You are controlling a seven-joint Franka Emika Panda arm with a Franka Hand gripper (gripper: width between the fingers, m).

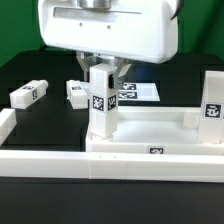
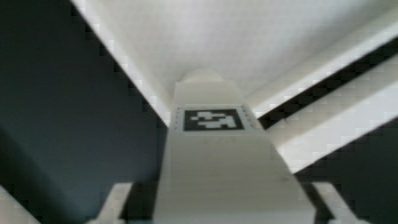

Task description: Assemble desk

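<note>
Desk leg upright in jaws at corner of desk top, rail alongside

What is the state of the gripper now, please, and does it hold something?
Gripper: closed on one white leg, held upright.

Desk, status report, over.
End effector shut on upright leg at desk top corner. Second leg stands at another corner. Two loose legs lie apart, nothing in the way.

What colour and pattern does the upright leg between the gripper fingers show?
White leg bearing a black-and-white square tag; clearest in the wrist view.
</note>
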